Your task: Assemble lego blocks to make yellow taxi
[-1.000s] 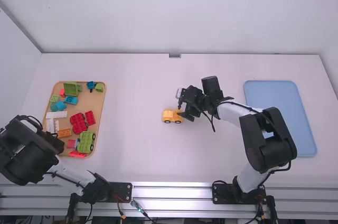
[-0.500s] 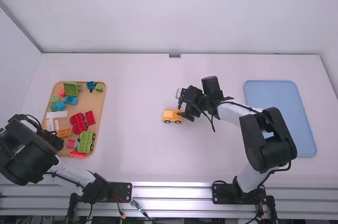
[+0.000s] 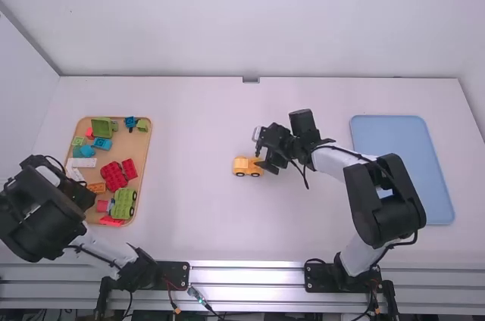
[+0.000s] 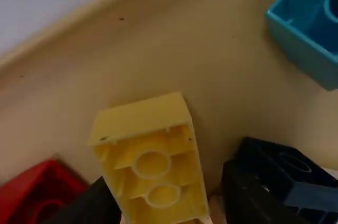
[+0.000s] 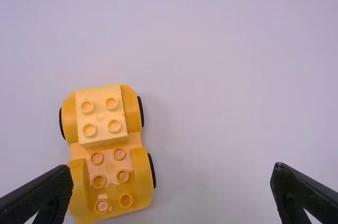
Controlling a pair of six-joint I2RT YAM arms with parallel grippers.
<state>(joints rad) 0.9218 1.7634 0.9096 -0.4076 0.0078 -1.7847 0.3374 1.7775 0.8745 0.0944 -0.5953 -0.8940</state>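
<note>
Right gripper point(image 3: 267, 160) is hanging open mid-frame by the yellow car point(image 3: 244, 166). Left gripper point(image 3: 85, 195), lower left, is straddling a yellow block point(image 4: 142, 118), fingers apart. White table's point(image 3: 189, 200) stretching wide, blue tray point(image 3: 402, 154) lying right, pale wall point(image 3: 250, 18) rising behind.

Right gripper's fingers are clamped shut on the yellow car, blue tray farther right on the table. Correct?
Not clamped. The right wrist view shows the right gripper with its fingers spread wide, not gripping the yellow car. Blue tray is as you say.
</note>
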